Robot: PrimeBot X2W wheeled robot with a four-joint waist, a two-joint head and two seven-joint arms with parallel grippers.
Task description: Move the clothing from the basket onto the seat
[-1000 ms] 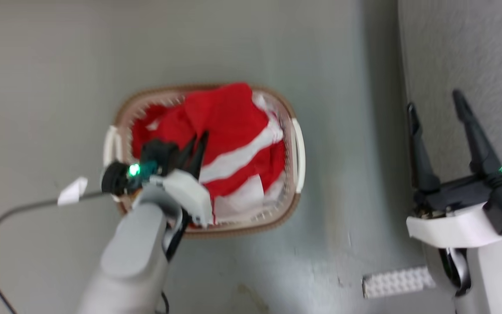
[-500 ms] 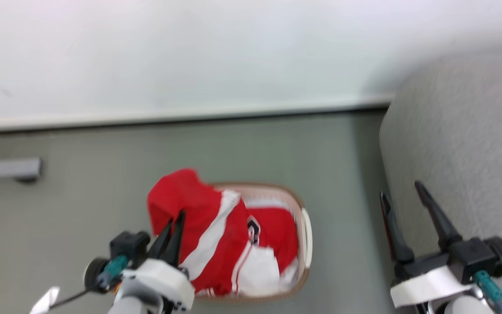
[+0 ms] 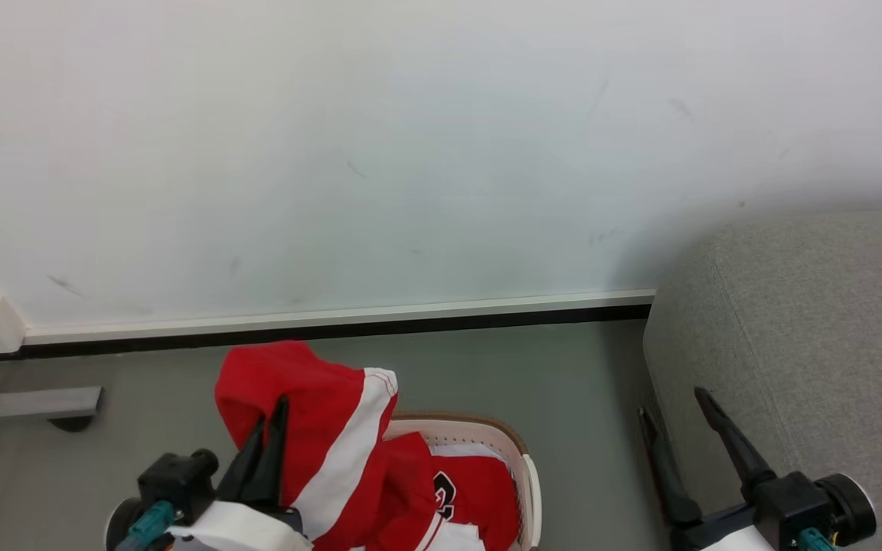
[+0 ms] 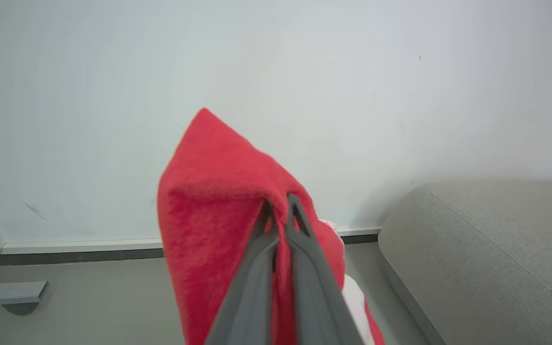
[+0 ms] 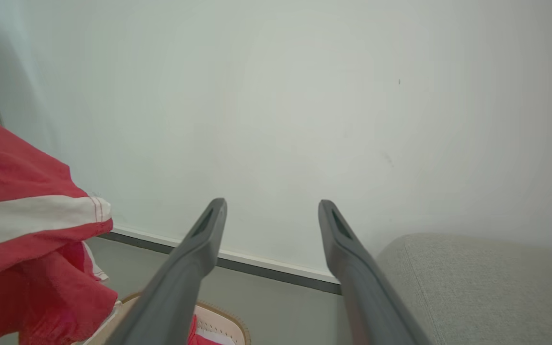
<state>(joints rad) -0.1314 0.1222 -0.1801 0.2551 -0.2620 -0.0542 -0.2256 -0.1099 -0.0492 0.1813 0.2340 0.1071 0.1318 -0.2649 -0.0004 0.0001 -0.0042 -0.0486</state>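
- The pinch takes just one fold of the jersey (image 3: 334, 428). In my judgement the hanging weight could pull it free on the way to the sofa (image 3: 793, 321).
- The jersey's lower part lies in the basket (image 3: 519, 453). It may catch on the rim and tip or drag the basket.
- The left gripper (image 4: 280, 203) has its fingers pressed together on red cloth, lifted above the basket.
- The right gripper (image 5: 271, 206) has its fingers spread wide and holds nothing. It hangs between basket and sofa, where trailing cloth might snag.

White wall (image 3: 410, 153) meets grey floor (image 3: 563, 367) at a baseboard (image 3: 334, 315).
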